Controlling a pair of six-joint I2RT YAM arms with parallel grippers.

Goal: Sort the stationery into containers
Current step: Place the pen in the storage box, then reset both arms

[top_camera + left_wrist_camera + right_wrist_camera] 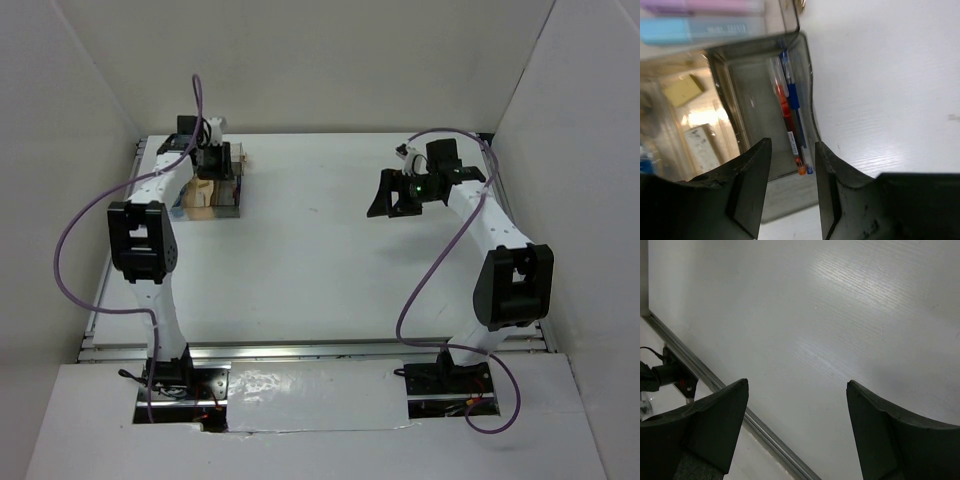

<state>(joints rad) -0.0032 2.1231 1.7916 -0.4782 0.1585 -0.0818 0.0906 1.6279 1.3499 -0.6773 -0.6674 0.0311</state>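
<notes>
Both pens (788, 116) inside smoky compartment (752, 95)

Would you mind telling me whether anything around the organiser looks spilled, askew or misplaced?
Nothing stands out: the red-orange pen and blue pen lie side by side inside the smoky grey compartment, nothing spilled nearby.

Bright, even overhead light fills the top view, and shadows on the table (320, 260) are soft. In the left wrist view the pens (784, 107) are sharp, but the bar (670, 30) and the left of the organiser (755, 44) blur, perhaps under warm glare. A pale sheen streaks the right wrist view.
</notes>
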